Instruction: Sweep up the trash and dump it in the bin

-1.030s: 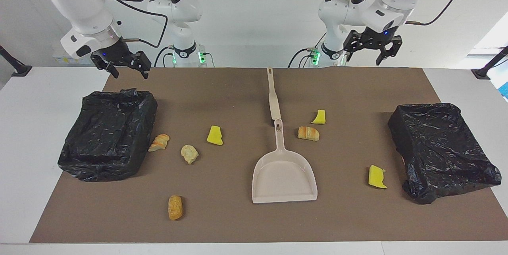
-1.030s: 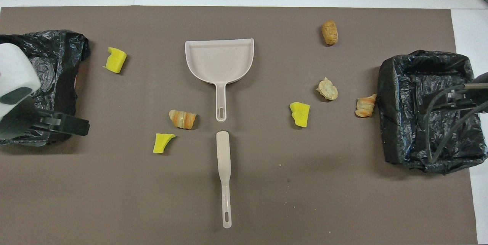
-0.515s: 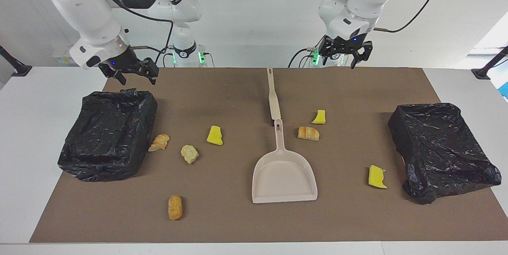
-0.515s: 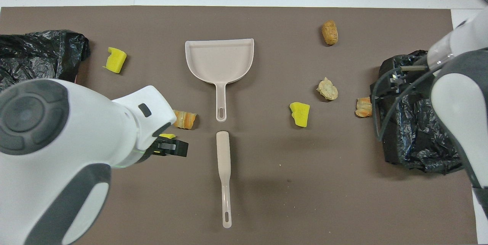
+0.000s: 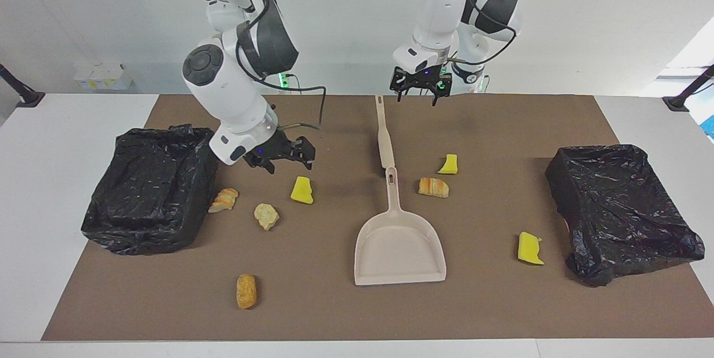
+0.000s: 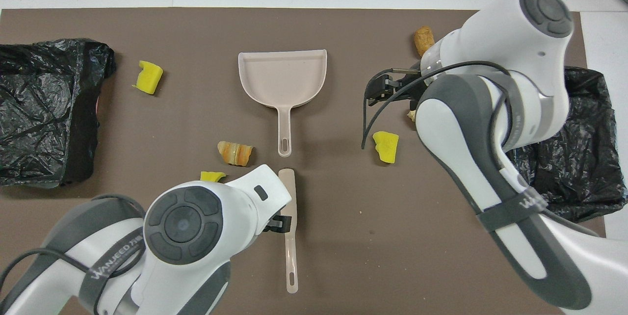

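Fingers spread and empty, the left gripper [image 5: 419,92] hangs over the brush [image 5: 384,138] handle, apparently lining up a grasp. Farther out, the right gripper [image 5: 283,158], likewise spread and holding nothing, hovers above a yellow sponge wedge [image 5: 302,190]. All the trash lies unswept around the dustpan [image 5: 399,246], between two bag-lined bins [image 5: 153,186].

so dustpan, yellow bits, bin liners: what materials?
Dustpan: looks like hard plastic, smooth beige, moulded rim. Yellow pieces: probably sponge foam, matte, with ragged cut edges. Bin liners: thin black plastic film, crinkled and glossy.
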Action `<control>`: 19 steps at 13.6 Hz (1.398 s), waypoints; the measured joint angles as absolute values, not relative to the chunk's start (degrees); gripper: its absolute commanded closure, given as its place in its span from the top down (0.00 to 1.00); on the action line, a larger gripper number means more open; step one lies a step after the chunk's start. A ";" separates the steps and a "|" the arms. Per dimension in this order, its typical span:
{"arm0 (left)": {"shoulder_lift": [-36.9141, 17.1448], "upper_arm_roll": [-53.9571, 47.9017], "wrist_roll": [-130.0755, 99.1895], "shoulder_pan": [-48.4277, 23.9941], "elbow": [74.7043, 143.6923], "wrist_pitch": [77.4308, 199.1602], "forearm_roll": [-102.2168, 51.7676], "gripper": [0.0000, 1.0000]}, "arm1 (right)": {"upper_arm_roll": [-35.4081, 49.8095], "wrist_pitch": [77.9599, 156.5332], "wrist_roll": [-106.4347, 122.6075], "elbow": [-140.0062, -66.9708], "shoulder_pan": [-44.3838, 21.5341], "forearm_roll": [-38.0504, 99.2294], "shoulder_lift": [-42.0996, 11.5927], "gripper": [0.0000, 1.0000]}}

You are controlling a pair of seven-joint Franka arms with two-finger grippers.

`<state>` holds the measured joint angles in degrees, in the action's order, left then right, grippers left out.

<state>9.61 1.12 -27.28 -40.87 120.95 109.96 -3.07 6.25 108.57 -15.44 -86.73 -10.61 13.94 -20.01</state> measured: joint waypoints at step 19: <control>3.97 1.04 -37.06 -51.58 133.81 126.23 -5.53 1.00 | 5.96 126.10 -30.16 -83.03 -27.55 7.67 -33.46 0.95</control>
<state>3.97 1.04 -37.06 -51.58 133.81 126.23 -5.53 5.96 126.10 -30.16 -83.03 -27.55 7.67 -33.46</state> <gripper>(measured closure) 0.000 0.004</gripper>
